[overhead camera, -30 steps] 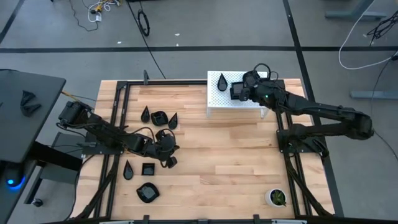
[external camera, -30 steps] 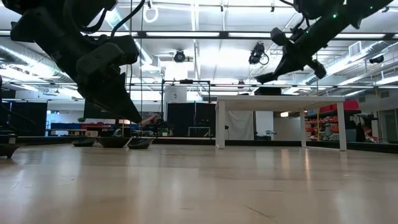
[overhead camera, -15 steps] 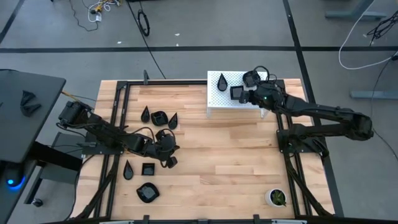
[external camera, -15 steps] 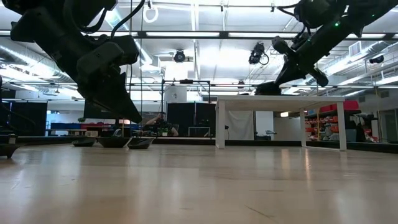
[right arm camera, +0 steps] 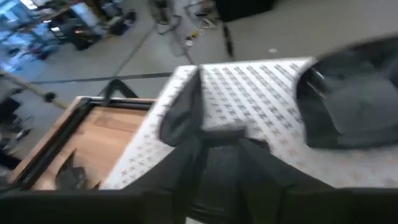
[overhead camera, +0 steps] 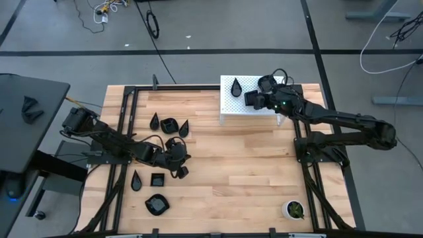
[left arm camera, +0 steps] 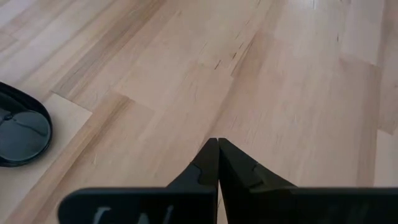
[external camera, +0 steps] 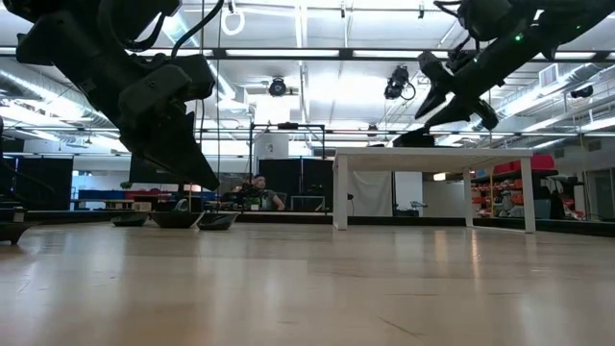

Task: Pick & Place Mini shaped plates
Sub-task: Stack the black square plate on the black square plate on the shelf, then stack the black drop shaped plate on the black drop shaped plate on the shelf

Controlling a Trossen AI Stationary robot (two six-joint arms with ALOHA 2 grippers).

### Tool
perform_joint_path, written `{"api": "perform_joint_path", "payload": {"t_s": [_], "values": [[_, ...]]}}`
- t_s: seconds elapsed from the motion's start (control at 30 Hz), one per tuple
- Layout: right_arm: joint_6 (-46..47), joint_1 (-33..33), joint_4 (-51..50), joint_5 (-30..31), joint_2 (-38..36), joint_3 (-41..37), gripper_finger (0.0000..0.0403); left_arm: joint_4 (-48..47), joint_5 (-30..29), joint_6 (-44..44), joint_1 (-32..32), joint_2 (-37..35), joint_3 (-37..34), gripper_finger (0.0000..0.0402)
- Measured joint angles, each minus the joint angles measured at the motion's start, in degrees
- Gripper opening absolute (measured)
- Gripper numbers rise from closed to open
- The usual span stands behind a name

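Several black mini shaped plates lie on the wooden table at the left, among them a teardrop [overhead camera: 154,121], a square one [overhead camera: 157,178] and an oval one [overhead camera: 156,204]. Two more sit on the white perforated stand [overhead camera: 231,104]: a teardrop [overhead camera: 236,86] and a square plate [overhead camera: 252,99]. My right gripper [overhead camera: 260,99] hangs open just over the square plate [external camera: 444,104]. My left gripper [overhead camera: 181,172] is shut and hovers low over bare wood [left arm camera: 217,143], near a round plate [left arm camera: 18,134].
A black frame rail [overhead camera: 125,112] runs round the table's edges. A small white pot with a green plant [overhead camera: 294,209] stands at the near right corner. Bare wood [overhead camera: 244,165] lies between the plates on the left and the stand. A person sits in the room beyond [external camera: 255,187].
My right gripper has sunk toward the white stand with the square plate, set it down on the stand top and opened, letting go. The plate, held in the air a second ago, now lies flat on the stand. The fingers now stand apart just above it.
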Motion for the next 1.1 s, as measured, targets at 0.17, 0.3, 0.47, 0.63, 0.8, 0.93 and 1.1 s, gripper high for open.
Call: {"api": "perform_joint_path", "payload": {"t_s": [0.17,0.3,0.47,0.63,0.8,0.93,1.1], "values": [[-2.10,0.10,1.63,-3.37,-1.70,0.00,0.0166,0.00,0.00,-0.01,0.00,0.00,0.00,0.0005],[-4.52,1.78,2.97,-4.77,-2.94,-0.02,0.0167,0.00,0.00,-0.03,-0.02,0.00,0.00,0.0005],[-8.68,10.17,11.17,-7.42,-3.32,-0.02,0.0151,0.00,0.00,-0.03,-0.04,0.00,0.00,0.0005],[-12.50,27.50,13.42,-6.64,-1.57,0.00,0.0121,0.38,-2.51,-0.03,-0.76,0.02,0.00,0.0005],[-11.83,46.67,16.87,1.85,5.78,0.00,0.0083,-0.16,-1.81,0.34,-2.11,-1.61,-0.04,0.0005],[-11.82,56.66,26.72,7.40,15.43,0.00,0.0053,-10.50,0.22,-1.93,-2.52,-6.14,1.77,0.0005],[-11.82,61.16,39.28,11.66,28.44,0.00,0.0027,-35.66,-0.92,-15.33,-2.62,-11.98,5.97,0.0005]]}}
